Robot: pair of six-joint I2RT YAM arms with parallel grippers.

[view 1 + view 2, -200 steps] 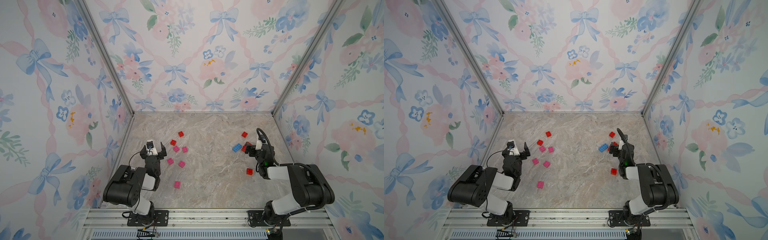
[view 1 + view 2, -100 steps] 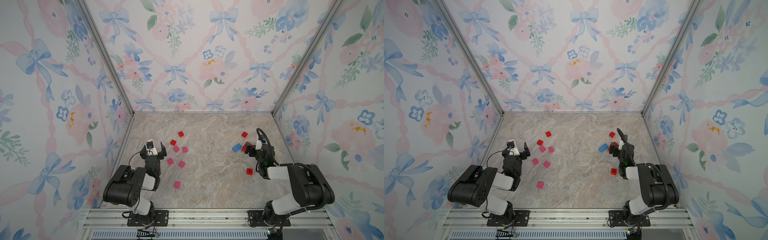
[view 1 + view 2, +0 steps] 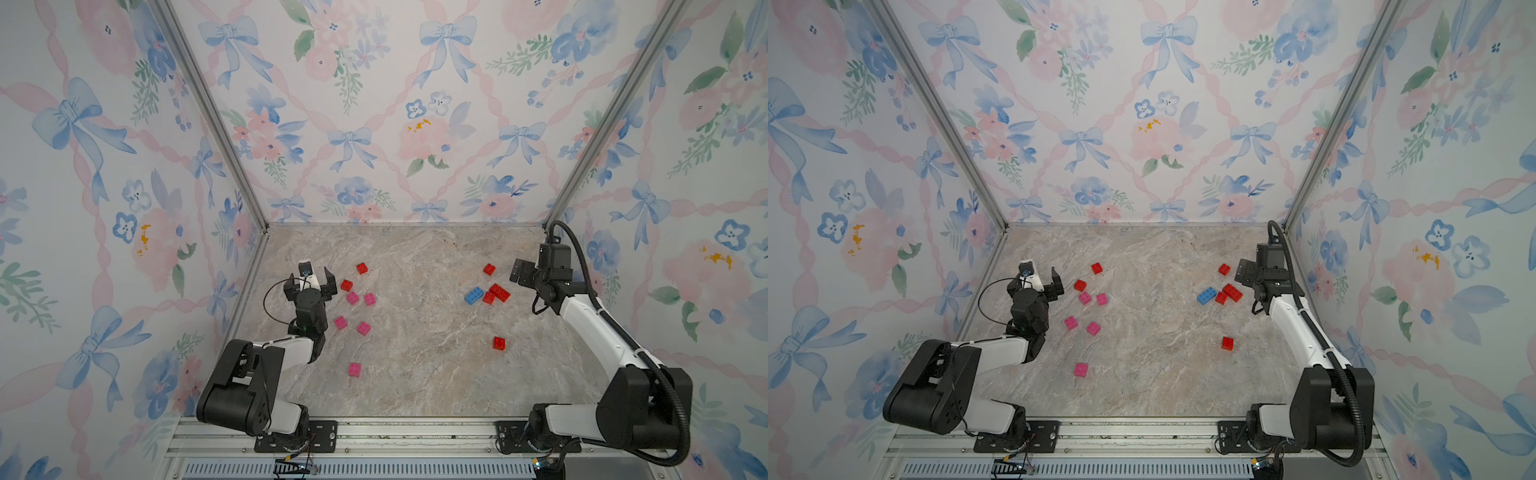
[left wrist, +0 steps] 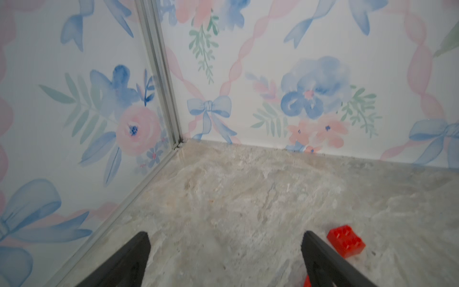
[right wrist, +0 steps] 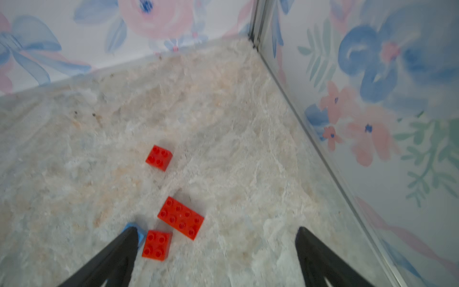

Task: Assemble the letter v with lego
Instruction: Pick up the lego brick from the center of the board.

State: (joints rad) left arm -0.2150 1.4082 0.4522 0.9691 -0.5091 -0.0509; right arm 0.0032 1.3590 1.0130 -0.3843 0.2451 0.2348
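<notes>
As both top views look down, lego (image 3: 1093, 328): five pink bricks (image 3: 363, 328) and two square red bricks (image 3: 346, 285) centre-left; one blue brick (image 3: 473, 295), one long red brick (image 3: 499, 292), three more red squares centre-right.
Bricks: glossy studded plastic, blocky, on veined stone-look floor (image 3: 415, 374).
Left wrist, left gripper (image 4: 225, 235): spread wide, empty; red square lower right.
Right wrist, right gripper (image 5: 217, 232): wide, empty; three reds lower centre, blue corner behind one fingertip.

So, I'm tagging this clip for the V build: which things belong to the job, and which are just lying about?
Job: five pink bricks, five square red bricks, long red brick, blue brick.
Not the job: marble-look table, floral walls, metal rail.
</notes>
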